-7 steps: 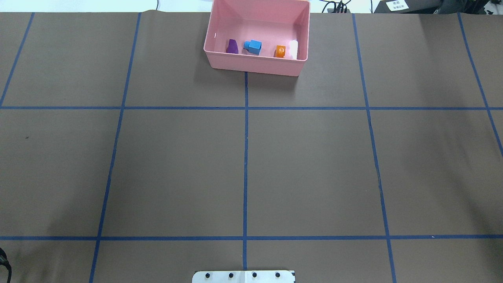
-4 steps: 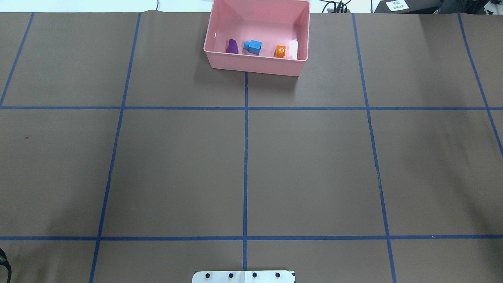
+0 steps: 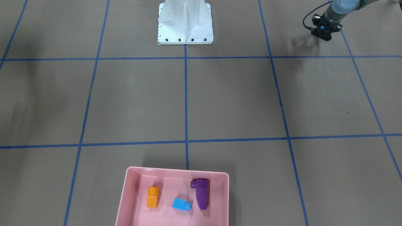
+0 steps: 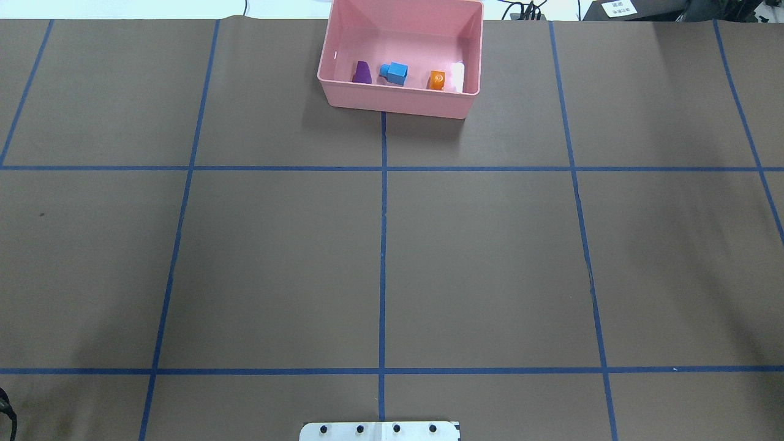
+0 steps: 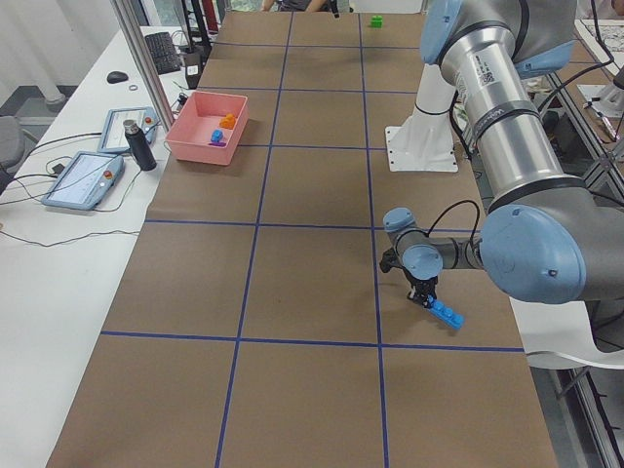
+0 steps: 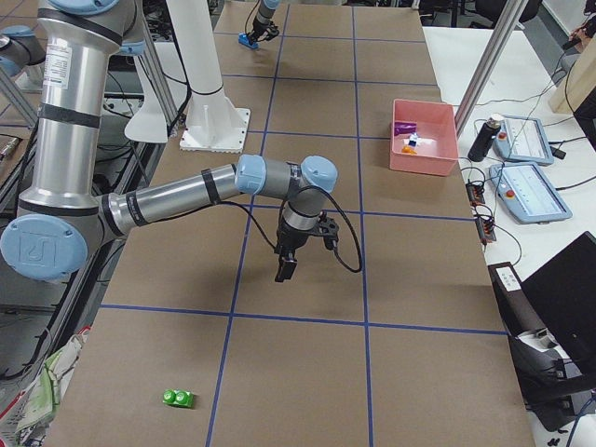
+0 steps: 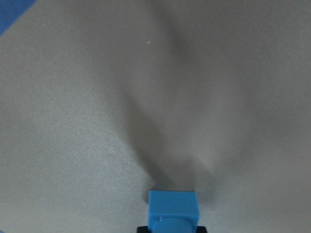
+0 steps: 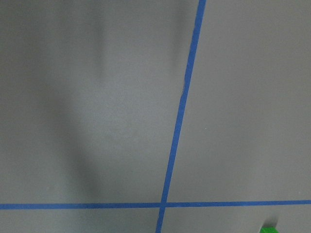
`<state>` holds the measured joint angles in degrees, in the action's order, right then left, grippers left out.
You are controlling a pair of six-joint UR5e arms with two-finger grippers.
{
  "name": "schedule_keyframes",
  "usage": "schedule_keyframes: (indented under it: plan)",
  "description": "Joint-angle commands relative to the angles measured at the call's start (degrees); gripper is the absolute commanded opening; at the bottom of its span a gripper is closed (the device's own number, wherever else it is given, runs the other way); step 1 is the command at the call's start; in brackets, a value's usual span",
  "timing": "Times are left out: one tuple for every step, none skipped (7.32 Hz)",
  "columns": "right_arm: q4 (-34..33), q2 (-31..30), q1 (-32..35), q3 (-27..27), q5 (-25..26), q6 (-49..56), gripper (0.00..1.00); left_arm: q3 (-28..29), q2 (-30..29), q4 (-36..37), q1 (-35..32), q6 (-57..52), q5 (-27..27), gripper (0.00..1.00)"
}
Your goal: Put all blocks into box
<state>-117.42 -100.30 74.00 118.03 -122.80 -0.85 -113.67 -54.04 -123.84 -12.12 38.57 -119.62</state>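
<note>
The pink box stands at the far middle of the table. In it lie the purple sloped block, the small light blue block and the orange block. My left gripper is low over the near left of the table. It is shut on one end of the long light blue block, which also shows in the left wrist view. The green block lies on the table's right end. My right gripper hangs over the mat and is open.
The white robot base stands at the table's near middle edge. A black bottle and tablets sit on the white side table beyond the box. Blue tape lines cross the brown mat.
</note>
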Motion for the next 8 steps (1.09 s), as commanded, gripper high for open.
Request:
schedule_keyframes:
  plan:
    - [0.0,0.0,0.0,0.0,0.1,0.0,1.00,-5.1,4.7,-0.1,-0.2,0.0,-0.4,0.01]
    - [0.0,0.0,0.0,0.0,0.2,0.0,1.00,-7.7,5.9,-0.2,-0.4,0.4,-3.3,0.01]
    - [0.0,0.0,0.0,0.0,0.4,0.0,1.00,-9.5,5.1,-0.3,-0.4,4.5,-5.9,0.01]
    - [0.0,0.0,0.0,-0.1,0.5,0.2,1.00,-10.1,3.3,-2.9,-0.4,8.8,-7.6,0.01]
    - [0.2,-0.2,0.0,-0.1,0.5,0.8,1.00,-10.3,-0.9,-5.1,-0.4,14.0,-10.5,0.01]
    - [0.5,-0.2,0.2,0.0,1.2,0.8,1.00,-11.9,-6.5,-5.1,-0.4,19.5,-13.2,0.01]
    - [0.6,-0.2,0.4,0.0,1.2,0.8,1.00,-12.8,-12.2,-5.0,-0.9,25.4,-15.1,0.00]
    - [0.7,-0.2,0.4,-0.1,1.2,0.8,1.00,-13.8,-14.7,-5.0,-2.8,26.6,-17.2,0.00]
